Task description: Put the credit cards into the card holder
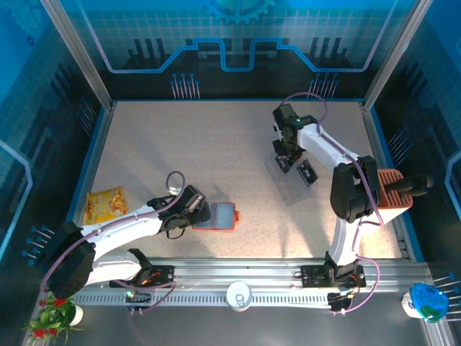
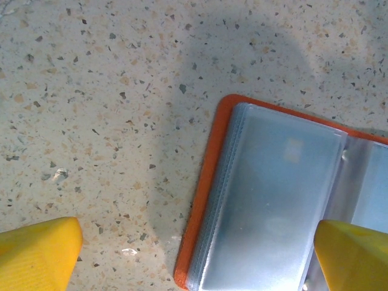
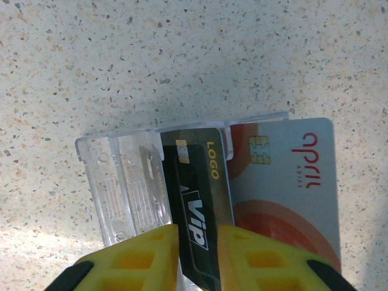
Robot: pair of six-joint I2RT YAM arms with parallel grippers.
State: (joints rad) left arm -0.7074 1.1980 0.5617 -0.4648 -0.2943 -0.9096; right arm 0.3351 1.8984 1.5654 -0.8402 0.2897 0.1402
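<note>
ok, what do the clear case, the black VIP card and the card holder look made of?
Clear case: rigid transparent plastic, seemingly; moulded ribs, table shows through. Black card: probably plastic, slight sheen, printed, gold chip. Card holder: matte orange cover, perhaps faux leather; pockets look like soft hazy clear film.

Black card (image 3: 203, 200): LOGO, VIP; grey card (image 3: 285, 182): april

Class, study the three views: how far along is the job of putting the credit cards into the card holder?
Done: the card holder lies open, its visible pockets looking empty. In hand: the right gripper is part open above the black VIP card at the clear case; the left gripper hangs open over the holder. Left: carrying that card across, then the april card and any others.
</note>
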